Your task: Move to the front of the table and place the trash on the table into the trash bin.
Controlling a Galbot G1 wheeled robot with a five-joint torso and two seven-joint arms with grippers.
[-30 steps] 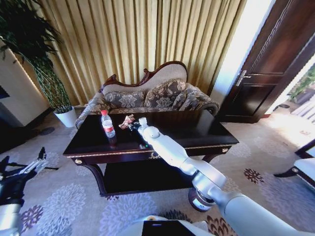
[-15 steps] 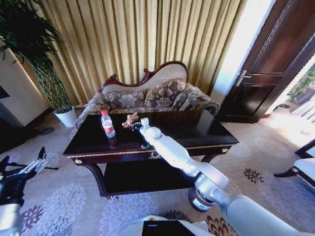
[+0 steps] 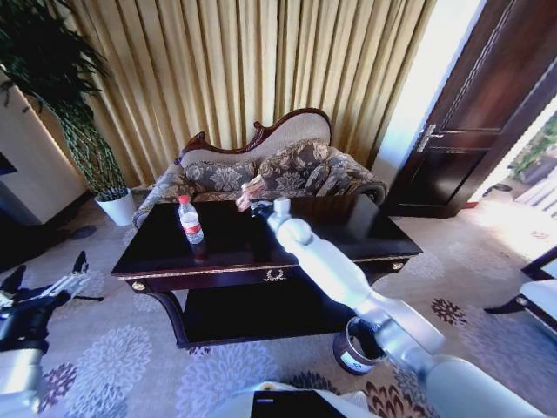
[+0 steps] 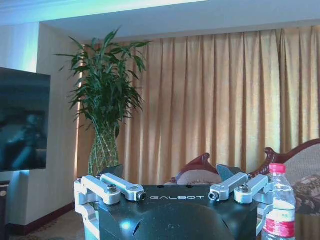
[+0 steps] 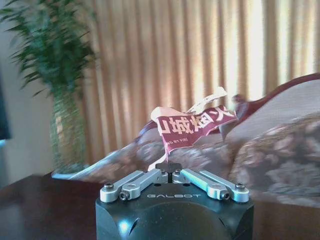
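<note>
The dark glossy table [image 3: 365, 231] stands in front of me. On its left part a clear bottle [image 3: 190, 221] with a red cap stands upright; it also shows beside my left gripper in the left wrist view as the bottle [image 4: 277, 207]. My right gripper [image 3: 257, 205] is stretched out above the table's far side, shut on a crumpled reddish-brown wrapper [image 3: 250, 190]. In the right wrist view the gripper [image 5: 168, 173] pinches the wrapper [image 5: 192, 125], which sticks up in the air. The dark trash bin [image 3: 352, 355] stands on the carpet under my right arm. My left gripper [image 3: 48, 287] hangs open, low on the left.
A patterned sofa [image 3: 287, 170] stands right behind the table before gold curtains. A white plant pot [image 3: 117, 207] with a tall plant is at the left and a dark door [image 3: 474, 131] at the right. A chair [image 3: 540, 296] pokes in at the right edge. Flowered carpet lies around the table.
My right gripper has lifted the wrapper off the table and carried it up and to the right, toward the sofa side. The left arm has shifted only slightly.
</note>
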